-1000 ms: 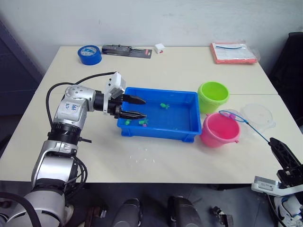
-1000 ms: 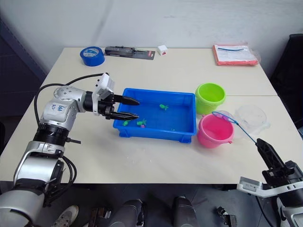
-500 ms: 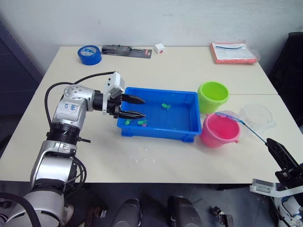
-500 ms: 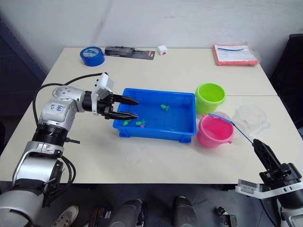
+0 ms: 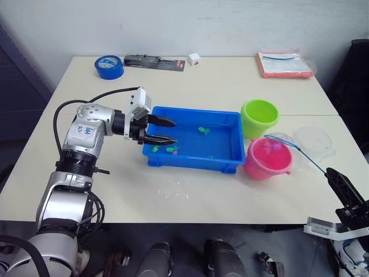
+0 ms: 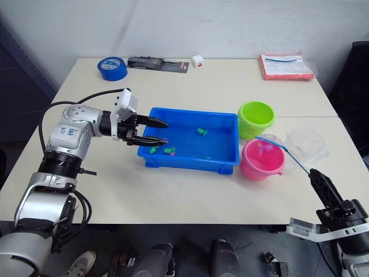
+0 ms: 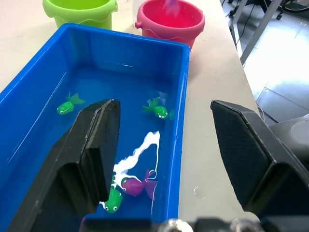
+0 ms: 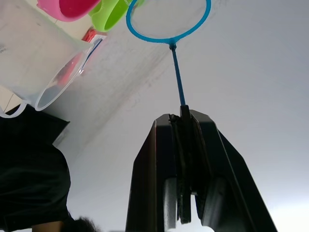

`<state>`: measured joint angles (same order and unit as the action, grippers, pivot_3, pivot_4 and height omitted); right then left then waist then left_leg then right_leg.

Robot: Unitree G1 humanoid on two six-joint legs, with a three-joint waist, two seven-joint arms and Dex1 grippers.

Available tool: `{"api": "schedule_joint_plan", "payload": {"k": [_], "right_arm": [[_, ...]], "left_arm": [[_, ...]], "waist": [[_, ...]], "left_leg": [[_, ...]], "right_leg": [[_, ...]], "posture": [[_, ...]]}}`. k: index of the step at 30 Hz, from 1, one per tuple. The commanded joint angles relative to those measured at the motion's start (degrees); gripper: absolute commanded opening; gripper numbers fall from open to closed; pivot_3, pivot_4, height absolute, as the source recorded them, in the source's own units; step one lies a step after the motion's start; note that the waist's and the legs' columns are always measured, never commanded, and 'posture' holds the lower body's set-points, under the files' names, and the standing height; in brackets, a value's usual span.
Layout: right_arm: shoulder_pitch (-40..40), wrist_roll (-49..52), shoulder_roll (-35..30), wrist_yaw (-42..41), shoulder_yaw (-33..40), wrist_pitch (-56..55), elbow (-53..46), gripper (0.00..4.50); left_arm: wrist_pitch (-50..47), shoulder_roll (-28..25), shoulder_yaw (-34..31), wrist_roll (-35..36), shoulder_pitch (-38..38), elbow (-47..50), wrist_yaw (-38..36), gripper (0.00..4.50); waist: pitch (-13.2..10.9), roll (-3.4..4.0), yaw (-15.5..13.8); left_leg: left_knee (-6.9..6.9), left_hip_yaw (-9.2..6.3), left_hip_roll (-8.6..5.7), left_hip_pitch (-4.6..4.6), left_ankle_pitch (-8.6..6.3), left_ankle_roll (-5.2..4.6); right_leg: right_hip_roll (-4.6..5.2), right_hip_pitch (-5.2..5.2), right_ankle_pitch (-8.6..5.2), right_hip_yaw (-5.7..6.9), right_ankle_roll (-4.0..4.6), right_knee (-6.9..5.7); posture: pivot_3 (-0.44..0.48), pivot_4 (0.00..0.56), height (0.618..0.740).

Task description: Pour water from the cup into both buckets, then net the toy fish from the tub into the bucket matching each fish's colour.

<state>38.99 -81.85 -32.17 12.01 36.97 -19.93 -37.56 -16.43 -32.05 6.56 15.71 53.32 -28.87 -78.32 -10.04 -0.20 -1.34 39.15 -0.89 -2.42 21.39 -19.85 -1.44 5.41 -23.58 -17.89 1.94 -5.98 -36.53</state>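
Note:
The blue tub (image 5: pixel 226 151) sits mid-table holding water and several toy fish, such as a green one (image 7: pixel 157 110) and a pink one (image 7: pixel 133 185). My left gripper (image 5: pixel 174 131) is open, its fingers reaching over the tub's left end above the water. The green bucket (image 5: pixel 259 115) and pink bucket (image 5: pixel 267 161) stand right of the tub, and the clear cup (image 5: pixel 316 142) stands right of those. My right gripper (image 8: pixel 182 113) is shut on the net's handle (image 8: pixel 177 77). The net's blue hoop (image 5: pixel 279 140) hangs over the pink bucket, with a small purple-pink shape beside it.
At the table's far edge lie a blue tape roll (image 5: pixel 109 66), a black packaged tool (image 5: pixel 154 62), a small white box (image 5: pixel 194 58) and a pink folder (image 5: pixel 285 64). The right gripper hangs over the table's near right corner.
The net's hoop has drifted slightly left over the pink bucket as the right gripper shifted. The left gripper stays put.

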Motion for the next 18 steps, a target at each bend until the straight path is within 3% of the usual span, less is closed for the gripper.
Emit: {"api": "schedule_joint_plan", "payload": {"k": [1, 5, 8, 12, 16, 18], "right_arm": [[0.4, 1.5, 0.0, 0.6, 0.5, 1.5, 0.0, 0.8], [-2.6, 9.8, -2.2, -1.8, 0.0, 0.0, 0.4, 0.8], [-9.8, 23.1, -8.3, -6.7, 0.5, -1.0, 2.5, 0.8], [-20.2, 43.5, -17.6, -22.6, -4.8, 0.8, 7.7, 0.8], [-34.2, 70.1, -21.3, -41.4, -12.7, 16.3, 6.0, 0.8], [-37.2, 77.0, -22.6, -48.1, -14.5, 23.5, 3.7, 0.8]], "left_arm": [[-0.2, -0.9, -1.9, 1.0, -0.2, 2.2, 0.1, 3.26], [-0.7, -1.1, -1.9, 1.2, -0.5, 2.6, -0.2, 3.26], [-1.6, -1.4, -2.5, 1.6, -0.4, 2.5, -0.5, 3.26], [-2.5, -2.0, -3.3, 1.7, -0.4, 2.4, -0.6, 3.26], [-3.3, -3.7, -3.8, 1.8, -1.2, 3.3, -0.9, 3.26], [-3.6, -4.5, -4.0, 1.8, -1.6, 3.8, -0.7, 3.26]], "waist": [[0.0, 0.0, 0.0], [0.0, 0.0, 0.2], [0.0, 0.0, 0.3], [0.0, -0.01, 1.4], [0.0, -0.01, 1.5], [0.0, -0.01, 1.4]], "left_leg": [[0.0, 0.0, 0.0, 0.0, 0.0, 0.0], [0.0, 0.03, 0.0, -0.01, 0.0, 0.0], [0.0, 0.07, 0.02, -0.06, 0.0, 0.0], [0.01, 0.11, 0.07, -0.18, 0.0, -0.01], [-0.05, -0.04, 0.19, -0.1, 0.0, 0.01], [0.0, -0.02, 0.17, -0.1, 0.0, 0.01]], "right_leg": [[0.0, 0.0, 0.0, 0.0, 0.0, 0.0], [0.01, 0.0, 0.0, -0.03, 0.0, 0.01], [0.0, 0.02, 0.0, -0.06, 0.0, -0.01], [-0.01, 0.14, 0.0, -0.08, 0.0, 0.01], [-0.06, 0.1, 0.0, 0.09, 0.01, 0.01], [-0.01, 0.11, 0.0, 0.15, 0.0, 0.01]], "posture": [[0.0, 0.15, 0.737], [0.0, 0.15, 0.737], [0.0, 0.15, 0.737], [0.0, 0.15, 0.737], [0.0, 0.15, 0.737], [0.0, 0.15, 0.737]]}}
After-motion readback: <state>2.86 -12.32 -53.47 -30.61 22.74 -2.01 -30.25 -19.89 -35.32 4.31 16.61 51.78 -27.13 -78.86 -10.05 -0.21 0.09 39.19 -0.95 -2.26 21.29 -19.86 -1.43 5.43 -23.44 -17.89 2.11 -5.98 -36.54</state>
